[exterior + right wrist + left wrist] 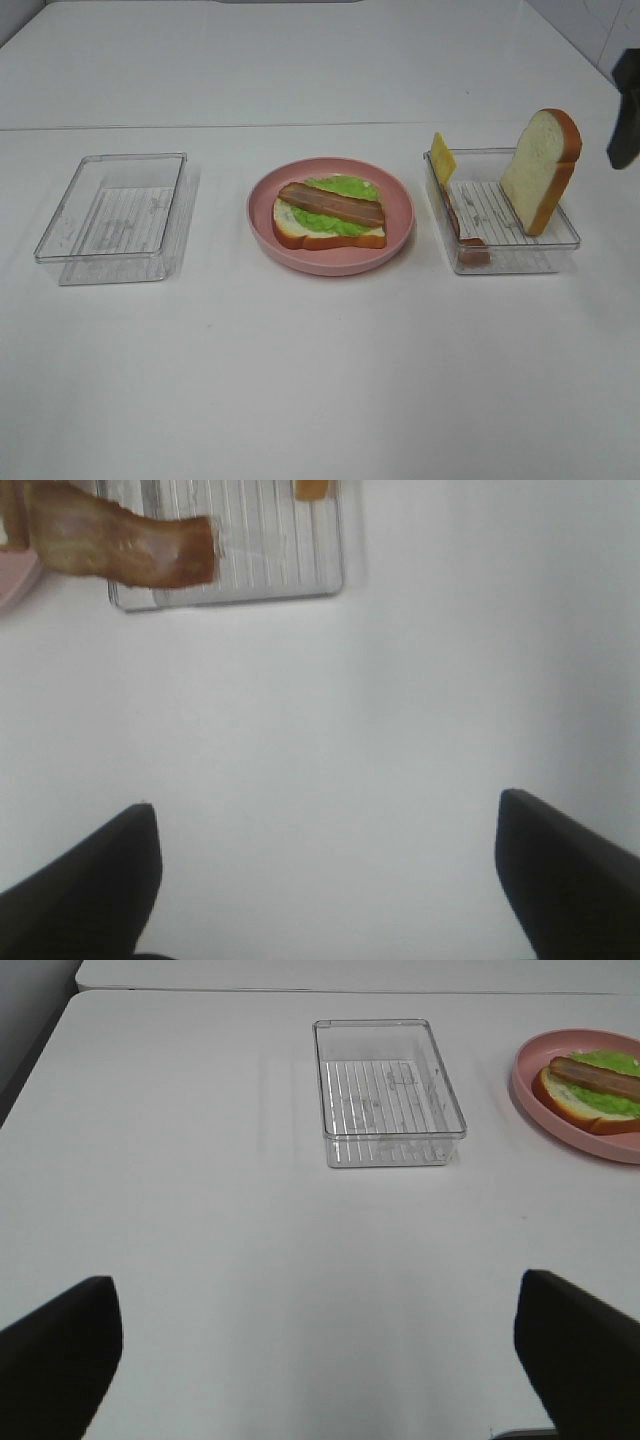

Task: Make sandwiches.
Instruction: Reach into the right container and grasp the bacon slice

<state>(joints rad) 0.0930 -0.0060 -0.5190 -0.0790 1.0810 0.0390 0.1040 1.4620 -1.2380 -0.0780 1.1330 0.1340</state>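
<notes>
Ext high: half-built sandwich [330, 212] (bread, lettuce, bacon) lies on pink plate [395, 245], centre; supply tray [520, 255] at its 3 o'clock holds cheese square [442, 158] & bread slice [541, 170] on edge, prob. for easy pinching; R gripper [625, 110] hangs past that tray, touching nothing; L wrist: L gripper [315, 1290] fingers [60, 1350] spread wide, holding nothing; second tray [440, 1110] ahead; R wrist: fingers [90, 880] spread wide, nothing between; spare bacon strip [120, 545] ahead.

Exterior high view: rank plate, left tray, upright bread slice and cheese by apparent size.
Largest: plate and left tray, too alike to rank.
Then: upright bread slice.
Smallest: cheese.
</notes>
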